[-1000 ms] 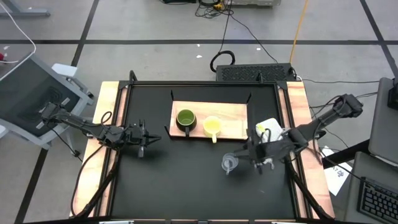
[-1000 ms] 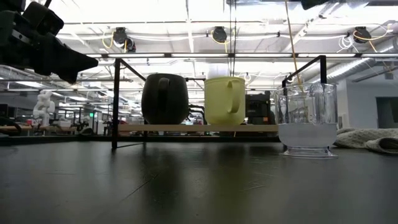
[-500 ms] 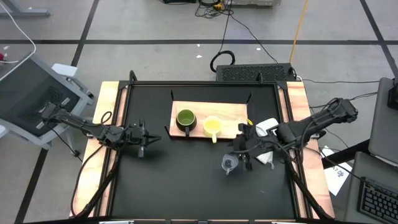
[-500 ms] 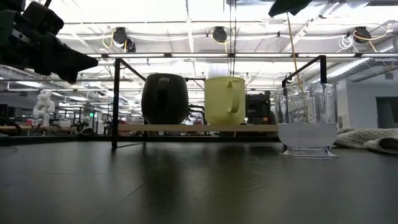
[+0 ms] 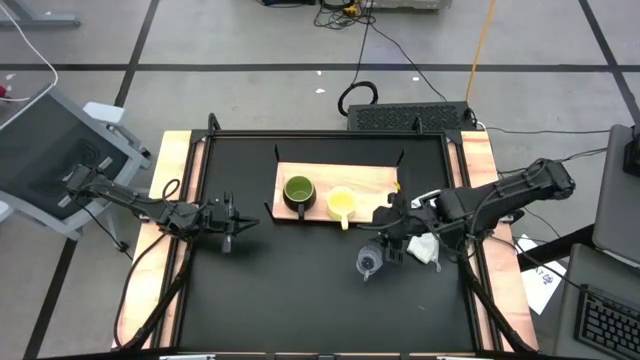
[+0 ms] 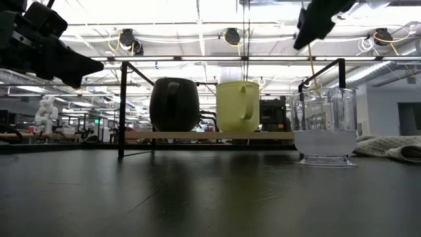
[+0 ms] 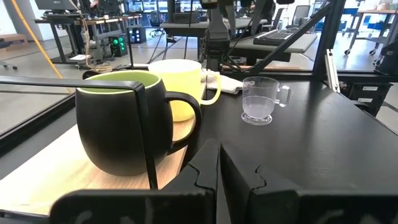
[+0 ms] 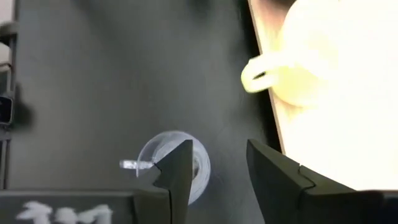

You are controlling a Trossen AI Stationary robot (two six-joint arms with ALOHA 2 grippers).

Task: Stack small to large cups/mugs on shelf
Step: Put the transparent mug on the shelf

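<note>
The olive-green mug [image 5: 298, 191] and the yellow mug [image 5: 341, 204] stand side by side on the wooden shelf [image 5: 370, 180]. The clear cup [image 5: 368, 263] stands on its base on the black tabletop, near the shelf's front right corner. My right gripper [image 5: 390, 243] is open and hovers above the table, just to the far right of the clear cup; in its wrist view [image 8: 221, 168] the cup [image 8: 168, 163] shows past one finger. My left gripper [image 5: 228, 222] is shut and empty, left of the shelf.
A white cloth [image 5: 430, 205] lies at the table's right side, partly under my right arm. The shelf's black brackets [image 6: 122, 108] rise at its corners. Wooden rails [image 5: 165, 200] run along the table's left and right edges.
My right gripper has gone toward the table's left edge, from beside the cloth to just above the clear cup, and has come lower, now showing at the top of the low view. The cups have stayed where they were.
</note>
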